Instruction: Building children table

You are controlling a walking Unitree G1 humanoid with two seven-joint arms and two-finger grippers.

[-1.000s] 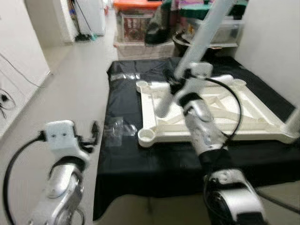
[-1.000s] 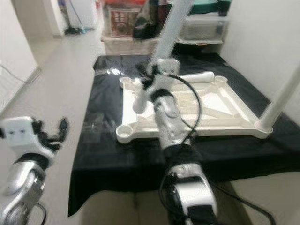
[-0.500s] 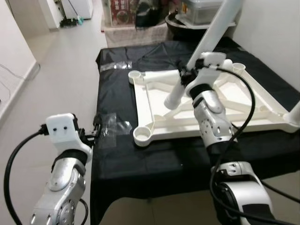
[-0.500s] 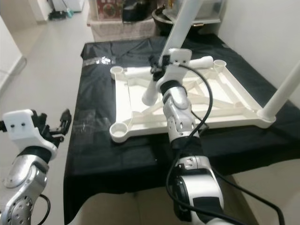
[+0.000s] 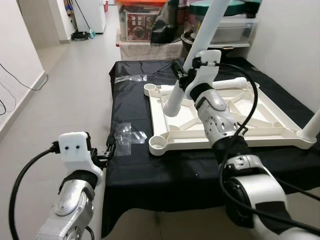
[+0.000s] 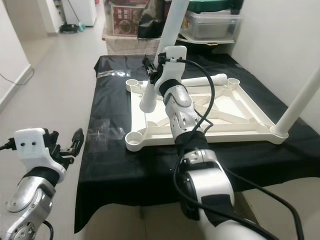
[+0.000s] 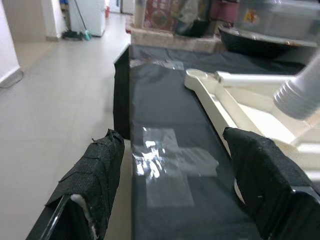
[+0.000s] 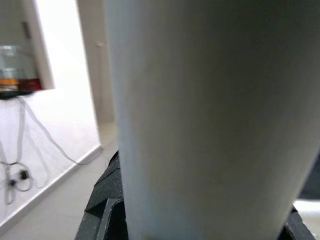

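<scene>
right gripper (image 5: 184,79) is clamped on a white table leg (image 5: 197,52) above the upturned tabletop (image 5: 270,125), probably seating it into a corner socket next; left gripper (image 7: 172,182) gapes, empty.

We see bare black cloth (image 5: 130,115) at nine o'clock of the upturned table frame (image 5: 260,122), with crinkled plastic wrap (image 5: 127,135) lying flat there. Our open left gripper (image 5: 107,150) hangs just off the cloth's edge, near that wrap. At twelve o'clock, storage boxes (image 5: 145,25) crowd the far end. The tilted white leg (image 5: 192,65) in our right gripper (image 6: 152,67) crosses above the frame's near-left part; another leg (image 6: 297,100) stands at three o'clock by the wall (image 6: 280,45).
</scene>
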